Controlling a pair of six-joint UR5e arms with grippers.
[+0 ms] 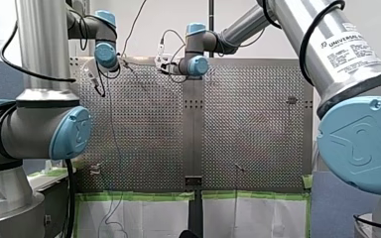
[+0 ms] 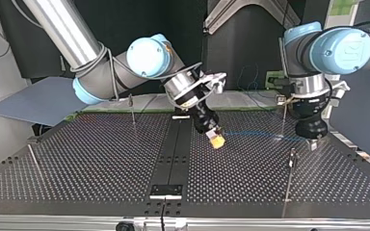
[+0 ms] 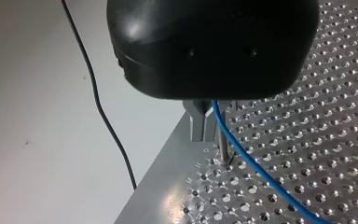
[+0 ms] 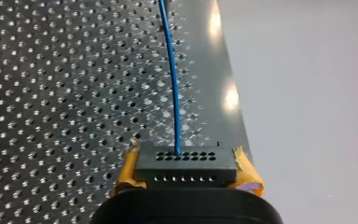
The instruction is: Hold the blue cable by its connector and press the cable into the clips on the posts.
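Note:
My right gripper [image 4: 186, 156] is shut on a black connector [image 4: 186, 170], which sits between its yellow pads [image 4: 127, 169]. The blue cable [image 4: 173, 84] leaves the connector and runs ahead over the perforated table. In the top view that gripper [image 2: 216, 139] hangs tilted above the table's middle, and the blue cable [image 2: 255, 134] stretches to my left gripper [image 2: 312, 140] at the view's right. In the left wrist view my left gripper [image 3: 209, 135] is shut on the blue cable [image 3: 254, 165], right beside a thin metal post [image 3: 222, 145] near the table's edge.
More thin posts stand on the table: one near the front at the top view's right [image 2: 291, 166], one at the back left [image 2: 132, 109], one at the far left [image 2: 33, 158]. A black wire [image 3: 105, 116] hangs beyond the table edge.

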